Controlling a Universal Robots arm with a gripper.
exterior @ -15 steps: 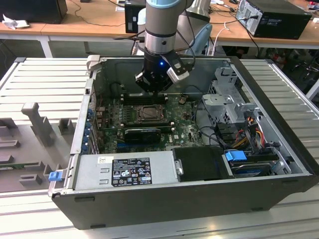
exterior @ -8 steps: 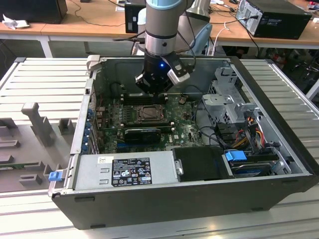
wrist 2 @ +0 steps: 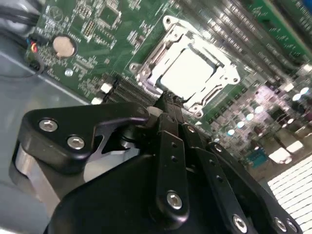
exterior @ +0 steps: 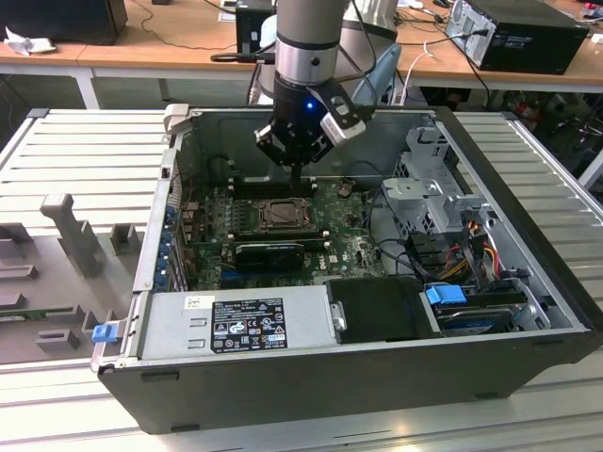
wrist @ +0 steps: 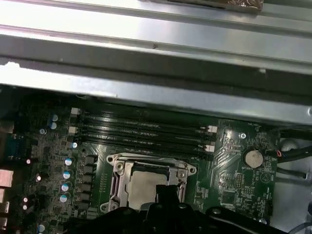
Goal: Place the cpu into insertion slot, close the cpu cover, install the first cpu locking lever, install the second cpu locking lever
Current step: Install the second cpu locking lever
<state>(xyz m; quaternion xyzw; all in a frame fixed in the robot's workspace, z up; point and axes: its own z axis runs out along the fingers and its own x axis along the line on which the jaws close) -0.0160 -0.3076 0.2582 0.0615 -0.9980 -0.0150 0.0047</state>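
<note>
While the arm reaches down into an open computer case, its gripper hangs just above the far edge of the insertion slot on the green motherboard. In both wrist views the cpu lies flat inside the slot, framed by the closed cpu cover. The jaws are pressed together, holding nothing.

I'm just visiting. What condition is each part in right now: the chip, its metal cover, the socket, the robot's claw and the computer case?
cpu: seated in its socket.
cpu cover: closed flat around the chip.
insertion slot: filled.
gripper: fingers together, tip at the cover's edge, holding nothing.
computer case: side panel off, open.
</note>
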